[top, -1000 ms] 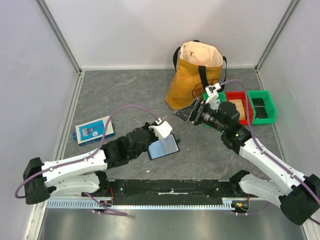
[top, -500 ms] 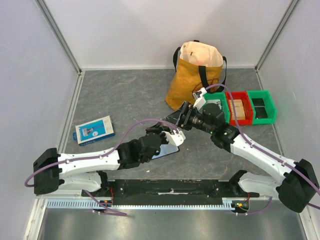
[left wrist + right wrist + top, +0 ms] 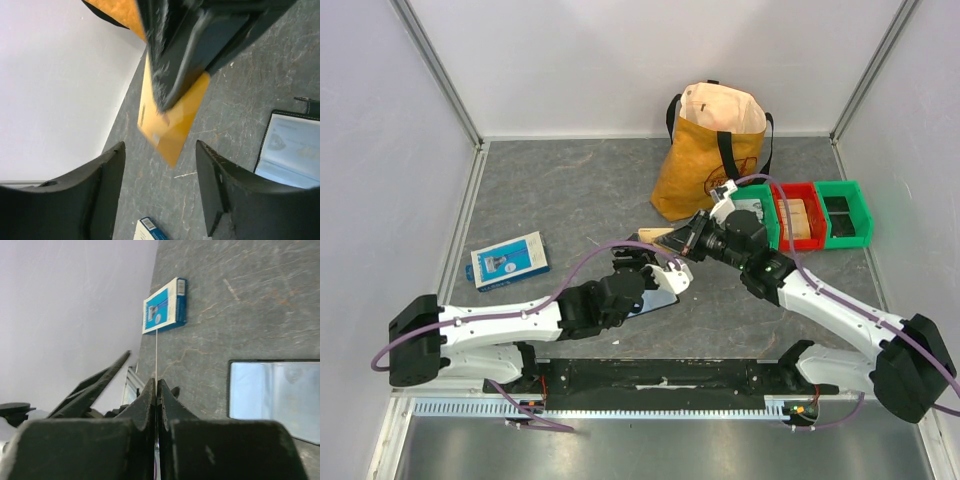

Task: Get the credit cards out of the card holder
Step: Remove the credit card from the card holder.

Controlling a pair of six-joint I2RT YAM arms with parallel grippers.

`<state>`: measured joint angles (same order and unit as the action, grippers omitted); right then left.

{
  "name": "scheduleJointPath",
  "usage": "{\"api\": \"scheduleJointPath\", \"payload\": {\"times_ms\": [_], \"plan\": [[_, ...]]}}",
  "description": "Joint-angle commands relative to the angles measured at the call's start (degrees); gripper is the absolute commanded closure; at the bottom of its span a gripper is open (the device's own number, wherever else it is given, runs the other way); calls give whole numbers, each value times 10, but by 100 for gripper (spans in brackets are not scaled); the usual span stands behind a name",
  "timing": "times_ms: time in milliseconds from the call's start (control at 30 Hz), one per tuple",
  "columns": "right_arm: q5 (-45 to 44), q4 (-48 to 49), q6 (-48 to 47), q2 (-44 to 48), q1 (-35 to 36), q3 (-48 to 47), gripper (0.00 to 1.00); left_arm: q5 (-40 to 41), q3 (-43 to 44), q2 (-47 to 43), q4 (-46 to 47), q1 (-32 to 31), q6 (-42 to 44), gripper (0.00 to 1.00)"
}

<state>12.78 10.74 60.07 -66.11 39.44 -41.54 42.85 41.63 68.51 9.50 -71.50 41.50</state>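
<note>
My right gripper (image 3: 686,238) is shut on the orange credit card (image 3: 655,237), held above the table. The left wrist view shows this card (image 3: 170,125) hanging from the right fingers (image 3: 200,45). In the right wrist view it is a thin edge-on line (image 3: 156,360) above the closed jaws (image 3: 157,392). My left gripper (image 3: 665,270) is open just below and in front of it, with nothing between its fingers (image 3: 100,195). The black card holder (image 3: 655,300) lies open on the table beside the left gripper, a pale blue-grey card (image 3: 292,150) showing inside it (image 3: 275,395).
A blue-and-white flat box (image 3: 508,260) lies at the left of the table (image 3: 165,306). A yellow-brown bag (image 3: 715,150) stands at the back, with a red bin (image 3: 798,215) and a green bin (image 3: 845,212) to its right. Grey walls close in the sides.
The right arm swung left to the left gripper and shut on the orange card. The left gripper's jaws, shut before, have opened.
</note>
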Motion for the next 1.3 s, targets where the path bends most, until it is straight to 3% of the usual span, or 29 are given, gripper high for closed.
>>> {"api": "scheduleJointPath", "payload": {"times_ms": [0, 133, 233, 300, 433, 667, 767, 933, 1267], "plan": [[-6, 17, -21, 31, -42, 21, 100, -20, 21, -37, -17, 4, -71, 30], [36, 37, -62, 63, -111, 49, 100, -111, 31, -86, -69, 67, -175, 23], [101, 75, -96, 78, -155, 79, 100, -254, 39, -134, -91, 154, -283, 23], [149, 117, -118, 85, -175, 96, 100, -401, 41, -155, -86, 232, -364, 23], [217, 176, -167, 83, -180, 103, 100, -616, 32, -153, -34, 350, -510, 24], [337, 334, -138, 37, -179, 113, 100, -846, -20, -84, 185, 407, -727, 29], [376, 427, -94, 13, -178, 120, 100, -889, -30, -59, 257, 412, -781, 33], [406, 532, -44, -20, -171, 129, 100, -908, -28, -50, 291, 414, -811, 36], [412, 596, -21, -51, -133, 119, 100, -887, -33, -33, 301, 413, -837, 47]]}}
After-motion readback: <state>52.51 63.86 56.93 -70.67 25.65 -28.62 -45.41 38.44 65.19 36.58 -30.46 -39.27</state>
